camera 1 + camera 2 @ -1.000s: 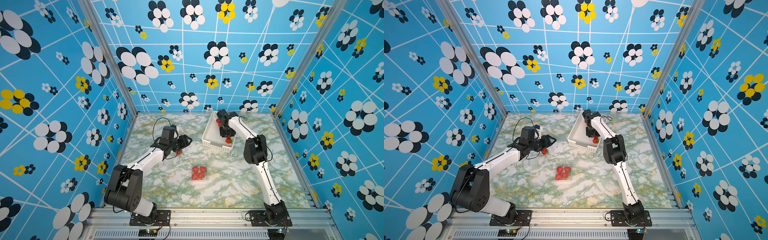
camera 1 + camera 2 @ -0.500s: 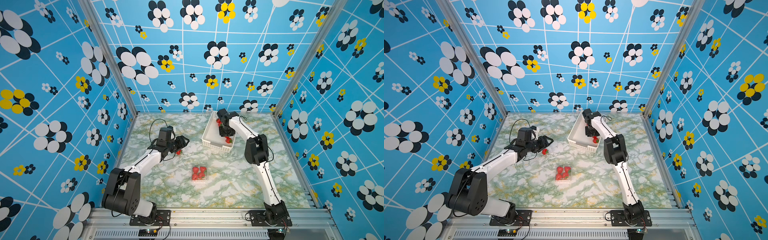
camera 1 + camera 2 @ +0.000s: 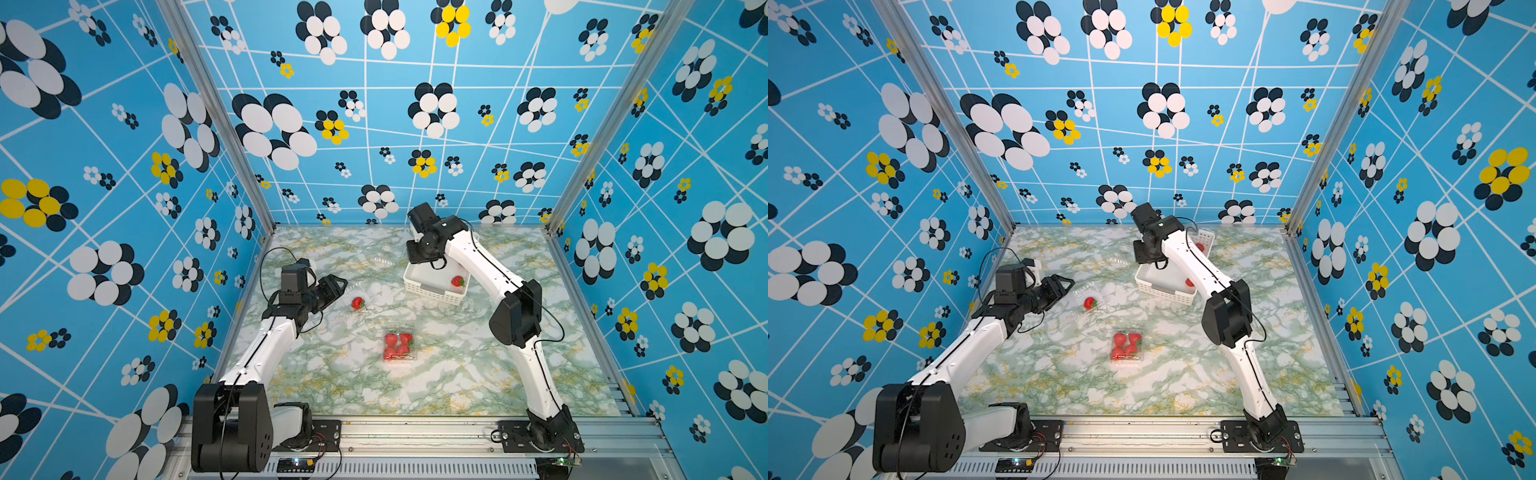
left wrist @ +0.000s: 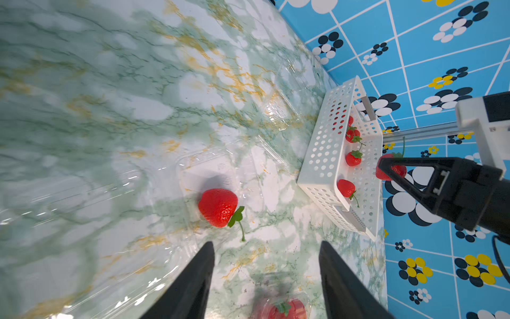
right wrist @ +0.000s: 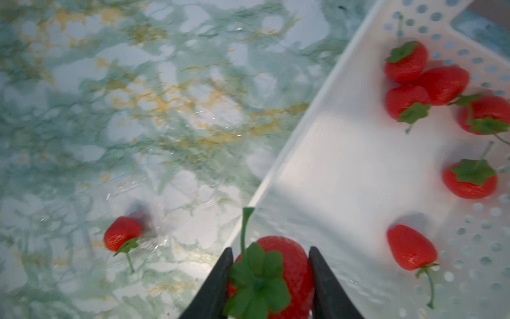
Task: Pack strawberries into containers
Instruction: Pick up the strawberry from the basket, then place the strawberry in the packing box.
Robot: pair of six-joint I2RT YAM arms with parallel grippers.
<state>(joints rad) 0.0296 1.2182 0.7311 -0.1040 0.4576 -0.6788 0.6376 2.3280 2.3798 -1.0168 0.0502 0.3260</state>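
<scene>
**Right gripper (image 5: 270,252) clamps strawberry (image 5: 287,265); left gripper (image 4: 266,244) gapes**

Right arm (image 3: 482,262) reaches far, wrist bent down over the basket (image 5: 345,165) rim. Left arm (image 3: 270,345) stretches low, fingers apart and empty. A loose strawberry (image 4: 218,207) lies in a clear container (image 4: 248,171) just beyond the tips.

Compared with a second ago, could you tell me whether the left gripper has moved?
Yes. The left gripper has drawn back toward the left wall, away from the loose strawberry, which has stayed put.
</scene>
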